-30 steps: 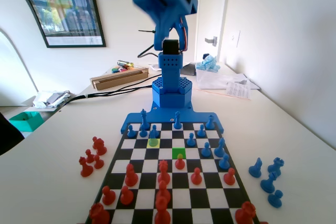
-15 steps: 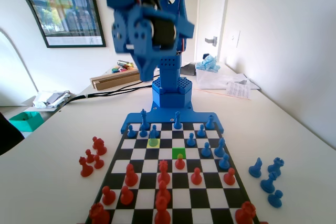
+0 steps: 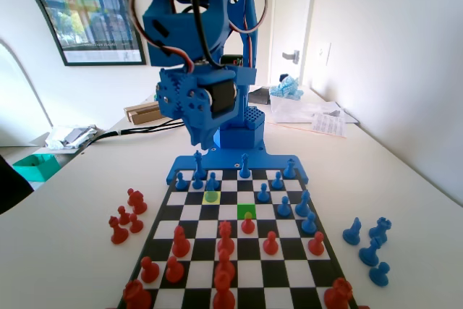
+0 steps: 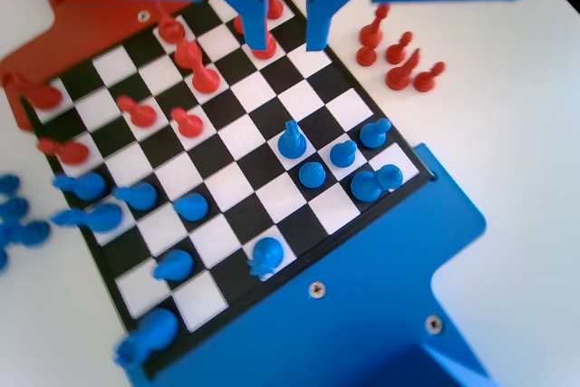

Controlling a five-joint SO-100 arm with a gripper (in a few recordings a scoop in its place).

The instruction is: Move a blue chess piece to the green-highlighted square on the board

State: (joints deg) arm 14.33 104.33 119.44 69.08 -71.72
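The board (image 3: pixel 189 211) lies below the blue arm. Its green-highlighted square (image 3: pixel 247 210) is bare, with a red pawn (image 3: pixel 248 223) just in front of it. A blue knight (image 3: pixel 212 181) stands at the paler yellow cell (image 3: pixel 211 196). In the wrist view that knight (image 4: pixel 292 140) is the foremost of a cluster of blue pieces. My gripper (image 3: pixel 200 135) hangs in the air over the board's far edge. In the wrist view the gripper (image 4: pixel 288 38) is nearly shut, its jaws slightly apart with nothing between them, high above the board's (image 4: pixel 272 197) middle squares.
Red pieces (image 3: pixel 224 240) fill the near half of the board. Blue pawns (image 3: pixel 284 206) line the right files. Captured red pieces (image 3: pixel 126 215) lie left of the board and blue ones (image 3: pixel 369 247) right of it. A cardboard box (image 3: pixel 145 110) and cables lie behind the arm.
The arm has folded down from upright, bringing the gripper lower over the board's far end. No piece has moved.
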